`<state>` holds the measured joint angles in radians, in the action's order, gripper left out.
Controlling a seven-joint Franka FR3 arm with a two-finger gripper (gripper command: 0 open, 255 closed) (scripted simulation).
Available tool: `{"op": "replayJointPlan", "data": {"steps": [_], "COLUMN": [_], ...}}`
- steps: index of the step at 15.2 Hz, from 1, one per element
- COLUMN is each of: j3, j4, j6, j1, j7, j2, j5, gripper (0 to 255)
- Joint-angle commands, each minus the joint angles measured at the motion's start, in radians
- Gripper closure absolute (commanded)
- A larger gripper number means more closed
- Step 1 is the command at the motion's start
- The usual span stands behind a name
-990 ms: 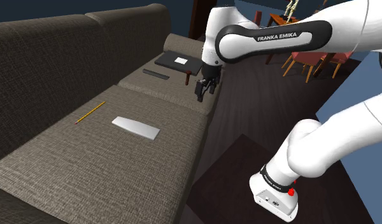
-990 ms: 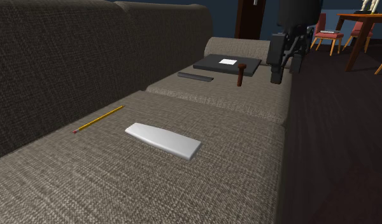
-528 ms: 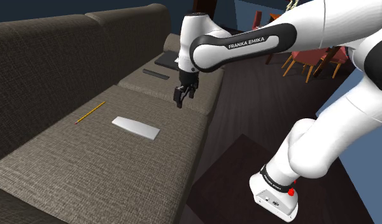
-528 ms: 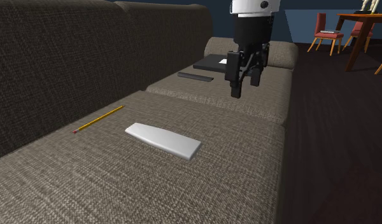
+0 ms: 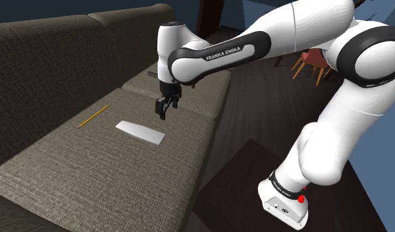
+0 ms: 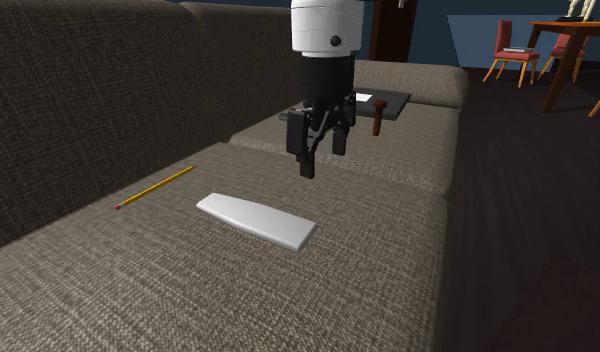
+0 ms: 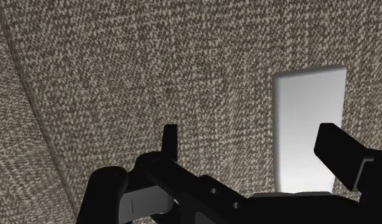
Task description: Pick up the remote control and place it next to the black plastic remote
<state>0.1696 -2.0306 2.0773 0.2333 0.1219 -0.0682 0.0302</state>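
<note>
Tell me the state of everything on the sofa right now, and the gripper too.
Gripper: open, empty, hovering above the sofa.
Light grey remote: lying flat on the seat, not held.
Pencil: lying flat.
Small brown object: standing upright.

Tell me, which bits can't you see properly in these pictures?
- Wrist view: the end of the white remote nearest the hand is hidden behind the hand's black body.
- Second exterior view: the arm covers much of the dark flat pad at the sofa's far end.
- Second exterior view: the small brown object beside that pad is too small to name.
</note>
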Motion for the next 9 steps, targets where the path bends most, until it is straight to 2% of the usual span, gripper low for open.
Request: {"op": "replayJointPlan", "data": {"steps": [1, 9], "j3": [0.014, 0.052], "j4": [0.064, 0.314], "j6": [0.014, 0.019], "j1": [0.017, 0.095], "j7": [0.007, 0.023], "j2": [-0.075, -0.320], "j5": [0.014, 0.076], "gripper": [0, 0]}}
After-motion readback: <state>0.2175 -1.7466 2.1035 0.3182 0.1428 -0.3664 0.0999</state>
